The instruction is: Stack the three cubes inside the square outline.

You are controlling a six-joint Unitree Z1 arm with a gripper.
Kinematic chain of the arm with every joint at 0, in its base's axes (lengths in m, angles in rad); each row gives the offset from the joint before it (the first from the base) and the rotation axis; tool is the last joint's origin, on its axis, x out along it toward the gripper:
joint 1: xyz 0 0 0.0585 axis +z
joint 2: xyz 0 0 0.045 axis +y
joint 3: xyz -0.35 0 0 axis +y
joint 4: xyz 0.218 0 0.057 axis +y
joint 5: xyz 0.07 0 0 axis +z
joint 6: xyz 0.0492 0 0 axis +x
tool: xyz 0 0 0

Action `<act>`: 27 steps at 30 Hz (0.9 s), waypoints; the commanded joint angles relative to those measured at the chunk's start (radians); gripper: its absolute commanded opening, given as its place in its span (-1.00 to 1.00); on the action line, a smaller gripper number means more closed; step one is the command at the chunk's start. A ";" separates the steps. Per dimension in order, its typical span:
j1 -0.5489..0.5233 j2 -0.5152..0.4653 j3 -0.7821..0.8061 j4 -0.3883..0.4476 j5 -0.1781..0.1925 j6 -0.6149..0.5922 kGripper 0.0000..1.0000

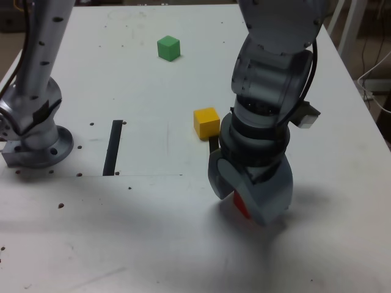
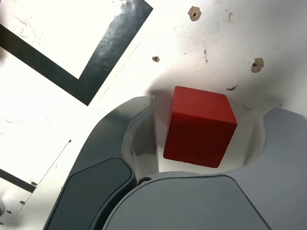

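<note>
The grey gripper (image 2: 201,139) of the single arm is seen lowered to the white tabletop (image 1: 153,232) near the exterior view's lower right, pointing downward. Between its jaws a small matte red cube (image 2: 199,127) is seen resting on the tabletop. In the wrist view the jaws are shown spread on either side of this cube: one jaw lies just beside or against one face, while a clear gap is left between the other jaw and the opposite face, so the cube is bracketed but not pinched. In the exterior view only a sliver of the red cube (image 1: 241,206) is visible under the gripper (image 1: 244,204).

A small matte yellow cube (image 1: 206,122) is seen on the tabletop just beyond the gripper, close to the arm's wrist and towards the exterior view's centre. A small matte green cube (image 1: 168,47) is placed well apart from both, far back on the tabletop.

The flat black square outline with a white centre (image 2: 84,79) is seen in part in the wrist view, with one corner lying near the red cube but not touching it; the cube sits outside the frame. In the exterior view, the outline is mostly hidden behind the gripper. A straight black strip (image 1: 113,147) is laid on the tabletop towards the exterior view's left, close to the arm's grey round base (image 1: 36,146). Small screw holes (image 2: 194,13) are scattered across the tabletop.
</note>
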 commanded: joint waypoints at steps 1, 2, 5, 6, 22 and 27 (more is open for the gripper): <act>0.001 0.004 0.002 0.000 0.000 -0.001 -0.38; 0.001 0.004 0.003 0.001 0.000 -0.001 -0.38; 0.001 0.004 0.003 0.003 -0.001 -0.001 -0.38; 0.001 0.004 0.003 0.004 -0.001 -0.001 -0.38; 0.044 -0.020 0.011 0.040 0.014 -0.117 -0.38; 0.117 -0.038 0.022 0.073 0.019 -0.203 -0.39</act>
